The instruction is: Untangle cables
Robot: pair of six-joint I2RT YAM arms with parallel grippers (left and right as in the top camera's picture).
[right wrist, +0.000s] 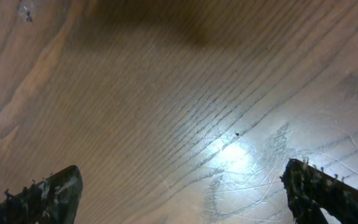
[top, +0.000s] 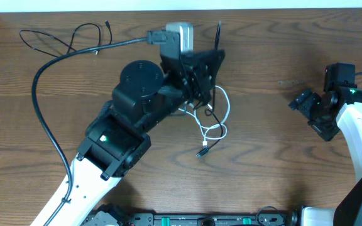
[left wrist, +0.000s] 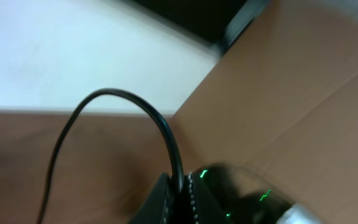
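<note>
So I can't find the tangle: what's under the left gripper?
The white cable loops out from beneath the left gripper, and a thin black cable ends in a plug beside it. Their crossing, and any grasp, is hidden by the arm.

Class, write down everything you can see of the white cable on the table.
The white cable is a thin, smooth, plastic-looking cord lying slack on the wooden table, near its middle. It bends into loose loops: one arc swings out to the right, with smaller loops below. Its upper part disappears under the left arm, and a small white plug shows at the bottom of the loops. A thin black cord with a dark plug meets its lower loops.
</note>
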